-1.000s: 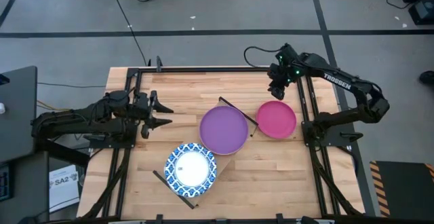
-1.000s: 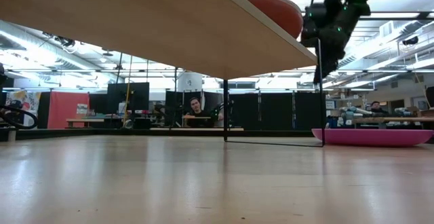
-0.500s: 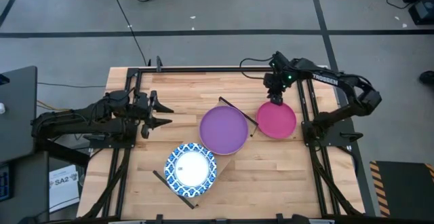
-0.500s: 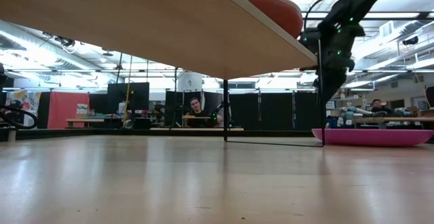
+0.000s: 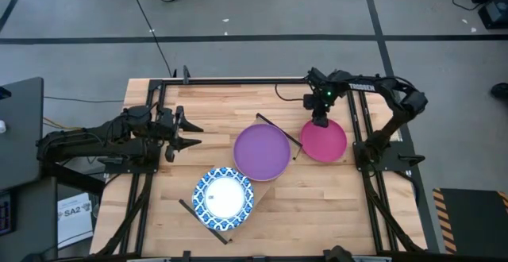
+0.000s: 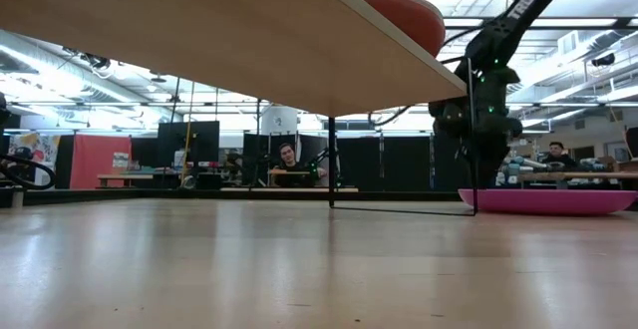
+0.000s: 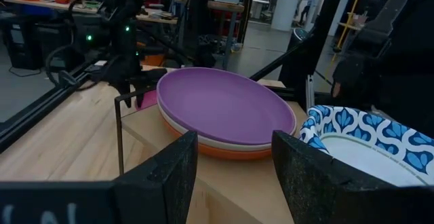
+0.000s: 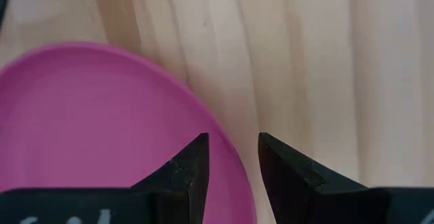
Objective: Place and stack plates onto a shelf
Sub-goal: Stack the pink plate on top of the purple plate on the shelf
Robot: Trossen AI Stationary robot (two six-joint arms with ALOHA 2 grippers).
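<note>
A magenta plate [image 5: 324,140] lies flat on the table at the right. My right gripper [image 8: 232,163] hangs open just over the plate's far rim [image 8: 217,125], pointing steeply down, one finger over the plate and one over bare wood. A purple plate [image 5: 262,152] tops a beige and an orange plate [image 7: 224,151] stacked on the shelf [image 6: 199,30]. A blue-patterned white plate [image 5: 223,196] sits on the shelf's near end. My left gripper [image 5: 190,133] waits open and level at the table's left, aimed at the shelf.
The shelf runs slantwise across the table's middle on thin black rods [image 6: 331,160]; one rod [image 5: 279,132] stands between the purple and magenta plates. Black frame rails [image 5: 361,127] border the table. A person [image 6: 289,160] sits in the room beyond. Bare wood [image 5: 317,198] lies near right.
My right gripper has come down toward the magenta plate's far rim, drifting a little toward the table's near edge and tipping to point more steeply down while rolling slightly. Its finger gap looks unchanged. The plates and the left arm have kept still.
</note>
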